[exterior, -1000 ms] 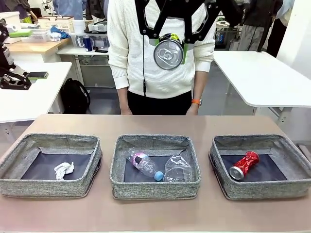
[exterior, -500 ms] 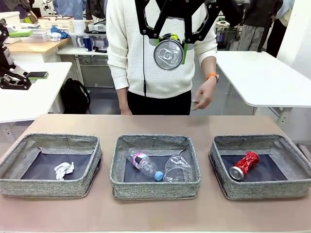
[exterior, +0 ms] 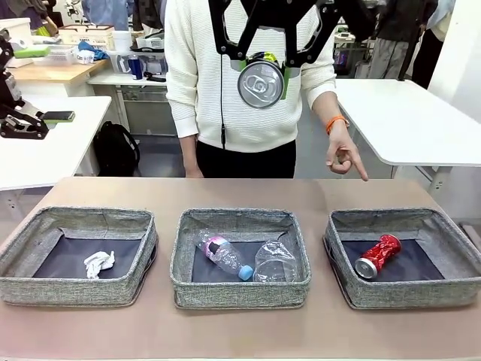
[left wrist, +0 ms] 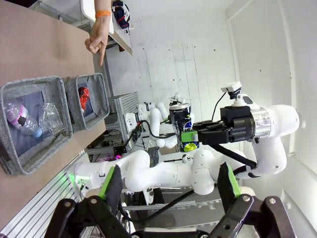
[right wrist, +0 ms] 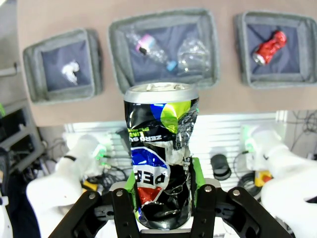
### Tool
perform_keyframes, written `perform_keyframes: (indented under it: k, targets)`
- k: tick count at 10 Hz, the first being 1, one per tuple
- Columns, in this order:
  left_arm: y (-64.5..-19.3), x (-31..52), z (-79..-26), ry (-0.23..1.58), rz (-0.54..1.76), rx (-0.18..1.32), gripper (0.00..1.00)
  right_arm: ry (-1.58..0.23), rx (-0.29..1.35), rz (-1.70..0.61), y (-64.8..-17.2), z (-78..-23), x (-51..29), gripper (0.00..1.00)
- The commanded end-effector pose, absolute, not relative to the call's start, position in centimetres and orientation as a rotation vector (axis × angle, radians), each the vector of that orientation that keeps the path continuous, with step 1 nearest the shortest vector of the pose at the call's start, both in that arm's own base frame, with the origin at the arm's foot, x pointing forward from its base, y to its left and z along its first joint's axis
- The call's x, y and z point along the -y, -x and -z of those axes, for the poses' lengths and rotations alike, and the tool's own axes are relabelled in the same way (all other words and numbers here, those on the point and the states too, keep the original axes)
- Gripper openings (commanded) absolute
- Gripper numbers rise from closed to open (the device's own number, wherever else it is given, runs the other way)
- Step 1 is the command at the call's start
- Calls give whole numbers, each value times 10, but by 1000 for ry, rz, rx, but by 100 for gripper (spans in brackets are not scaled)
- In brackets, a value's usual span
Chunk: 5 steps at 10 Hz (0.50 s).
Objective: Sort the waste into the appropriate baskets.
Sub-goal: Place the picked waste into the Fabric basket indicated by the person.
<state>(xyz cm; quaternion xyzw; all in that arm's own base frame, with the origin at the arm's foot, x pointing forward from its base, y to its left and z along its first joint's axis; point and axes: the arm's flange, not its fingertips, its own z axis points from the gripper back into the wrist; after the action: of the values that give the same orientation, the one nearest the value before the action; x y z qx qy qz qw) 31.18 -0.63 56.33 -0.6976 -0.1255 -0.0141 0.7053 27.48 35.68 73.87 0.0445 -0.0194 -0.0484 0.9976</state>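
Right wrist view, dark can (right wrist: 161, 153) clamped upright between right claw (right wrist: 163, 198) fingers, left claw (left wrist: 171, 191) agape.

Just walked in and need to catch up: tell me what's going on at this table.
The robot is sorting waste into three baskets. Its right pincer holds a dark can high above the table, while the left pincer is open. A person's hand points down at the right basket, where a red can lies. The middle basket holds a bottle and a clear cup; the left basket holds a paper wad.
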Motion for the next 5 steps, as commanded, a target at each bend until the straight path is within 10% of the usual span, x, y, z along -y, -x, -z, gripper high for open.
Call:
perform_keyframes:
  k: [1, 5]
  targets:
    - [-311, 5, -566, 1570, 47, 288, 100, -88, 43, 98, -274, -739, -357, 44]
    - [-311, 5, -566, 1570, 47, 288, 100, -88, 43, 98, -274, -739, -357, 44]
